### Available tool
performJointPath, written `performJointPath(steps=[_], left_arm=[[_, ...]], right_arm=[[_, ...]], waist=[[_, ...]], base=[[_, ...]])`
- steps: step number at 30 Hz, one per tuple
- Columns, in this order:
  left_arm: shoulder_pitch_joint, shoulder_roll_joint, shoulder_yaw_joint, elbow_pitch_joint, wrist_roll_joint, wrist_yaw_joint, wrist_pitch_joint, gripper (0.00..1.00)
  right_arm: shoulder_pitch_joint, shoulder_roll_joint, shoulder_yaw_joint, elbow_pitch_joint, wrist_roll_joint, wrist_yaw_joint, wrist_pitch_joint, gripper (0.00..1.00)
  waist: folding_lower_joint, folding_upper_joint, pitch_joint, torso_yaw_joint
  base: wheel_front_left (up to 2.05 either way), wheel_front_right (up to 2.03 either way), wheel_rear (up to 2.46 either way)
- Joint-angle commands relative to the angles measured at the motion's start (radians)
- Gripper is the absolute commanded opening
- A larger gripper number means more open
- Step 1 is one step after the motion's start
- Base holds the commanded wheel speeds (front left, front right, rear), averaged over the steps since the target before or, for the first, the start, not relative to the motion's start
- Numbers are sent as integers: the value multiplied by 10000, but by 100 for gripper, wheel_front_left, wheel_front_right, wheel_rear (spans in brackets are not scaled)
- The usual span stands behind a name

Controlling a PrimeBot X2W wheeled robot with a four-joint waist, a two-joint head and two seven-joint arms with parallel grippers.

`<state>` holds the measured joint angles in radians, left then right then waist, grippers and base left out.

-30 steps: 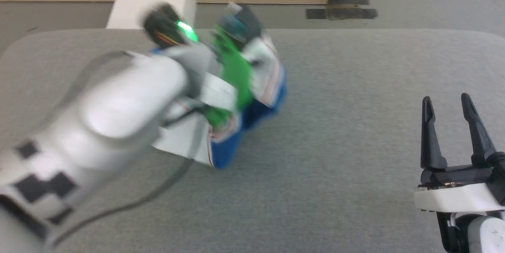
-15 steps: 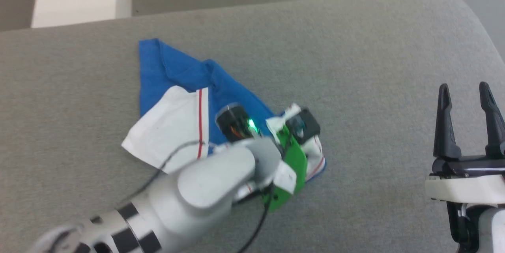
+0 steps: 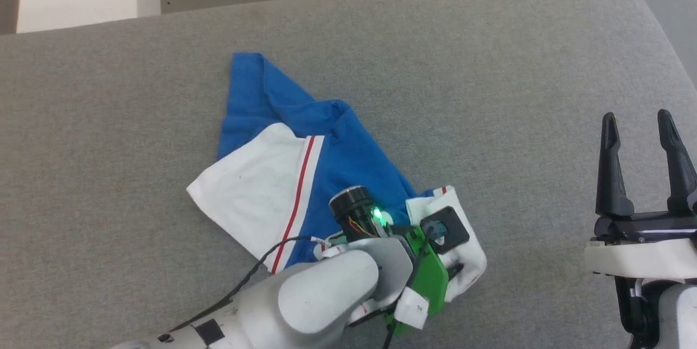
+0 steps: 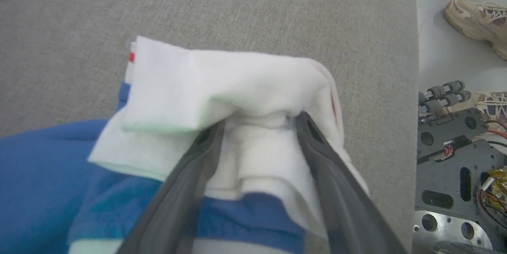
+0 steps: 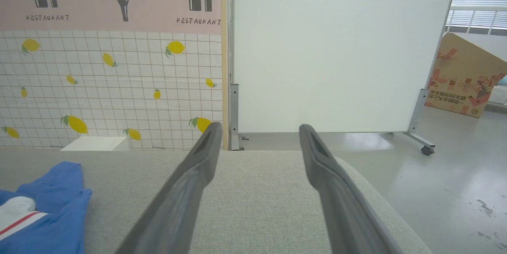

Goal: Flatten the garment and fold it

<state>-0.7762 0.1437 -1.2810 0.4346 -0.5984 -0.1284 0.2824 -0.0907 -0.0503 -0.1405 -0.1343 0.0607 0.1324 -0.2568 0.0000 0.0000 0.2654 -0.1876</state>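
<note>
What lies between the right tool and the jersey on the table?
Bare grey tabletop, as the head view shows; the right tool stands open, well apart from the jersey.

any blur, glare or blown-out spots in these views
Head view: sharp and evenly lit, with a green light blooming on the left wrist. Left wrist view: the jersey's white sleeve is nearly blown out; the fingers look soft. Right wrist view: the fingers are soft, the lemon-tiled wall crisp, the floor shiny with reflections.
</note>
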Motion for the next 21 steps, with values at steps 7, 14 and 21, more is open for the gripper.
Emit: performJointPath(steps=[7,14,21], left_arm=[[-708,-350,814,1041,46,390,-3651,100],[-642,-166,2056,1184,599,2087,-5380,100],[977,847,4455,-1147,1864,3586,-5437,100]], right_arm=[[499,1,-50,131,-172,-17,-49,100],[1053,1,-97,121,-282,-17,-49,100],[1386,1,-116,47,-252,-17,-49,100]], waist=[[0,0,-1291,743],[0,0,-2132,1297],[0,0,-2565,1716]], base=[[0,0,0],[0,0,0],[0,0,0]])
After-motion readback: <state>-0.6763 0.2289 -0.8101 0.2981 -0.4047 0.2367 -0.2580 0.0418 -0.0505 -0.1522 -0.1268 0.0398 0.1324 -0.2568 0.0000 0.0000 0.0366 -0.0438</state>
